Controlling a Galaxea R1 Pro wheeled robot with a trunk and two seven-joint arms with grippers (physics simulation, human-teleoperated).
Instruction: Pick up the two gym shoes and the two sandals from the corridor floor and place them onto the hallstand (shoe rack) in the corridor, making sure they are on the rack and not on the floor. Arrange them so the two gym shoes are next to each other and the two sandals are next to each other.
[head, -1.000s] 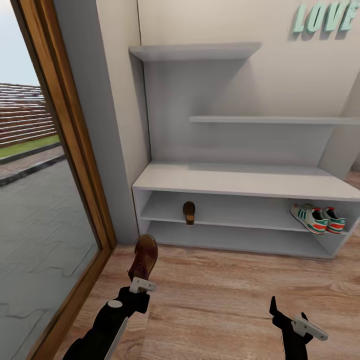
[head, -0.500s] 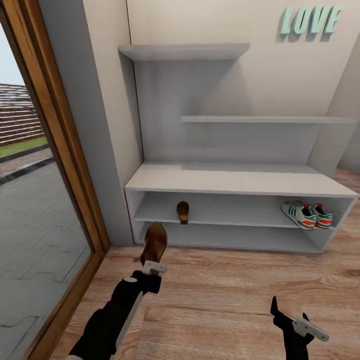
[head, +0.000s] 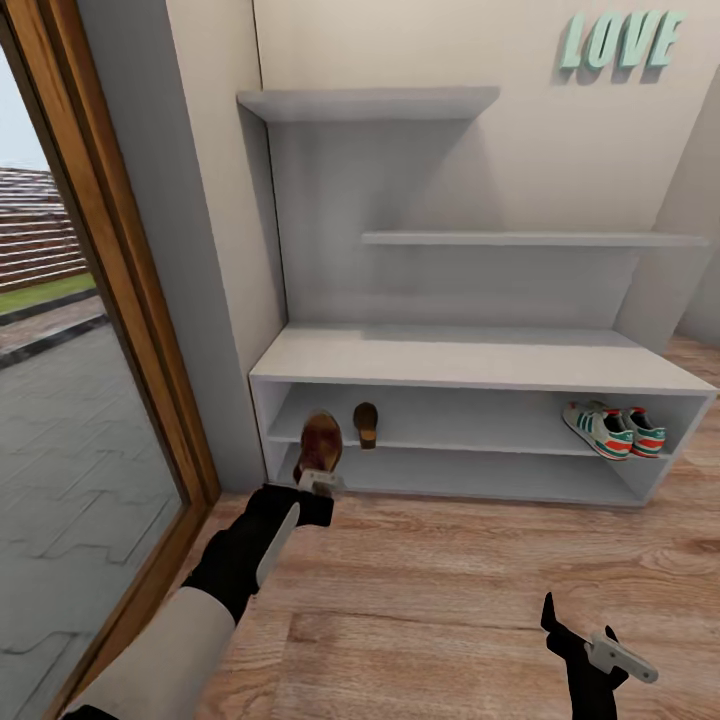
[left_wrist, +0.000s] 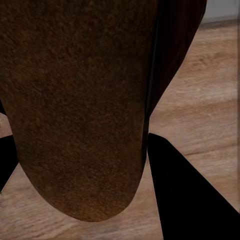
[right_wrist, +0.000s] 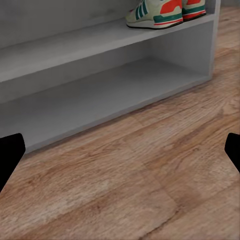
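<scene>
Light brown wood-plank floor (head: 450, 590) runs up to a pale grey hallstand (head: 470, 358) against a cream wall, with teal "LOVE" letters (head: 622, 40) above it and a wood-framed glass door (head: 110, 260) at the left side. Two staggered wall shelves are fixed over the bench, and under the bench top are two open levels.

Two gym shoes (head: 612, 428) stand side by side, touching, on the upper inner shelf at its right end. One sandal (head: 366, 424) stands on the same shelf toward the left end. A second sandal (head: 320, 442) is clamped in the left gripper (head: 318, 482), raised off the floor, just beside the first one at the front edge of the rack; its brown sole (left_wrist: 75, 100) sits between the dark fingers (left_wrist: 187, 195).

Low over the floor hangs the right gripper (head: 580, 640), its jaws spread apart, holding nothing.
</scene>
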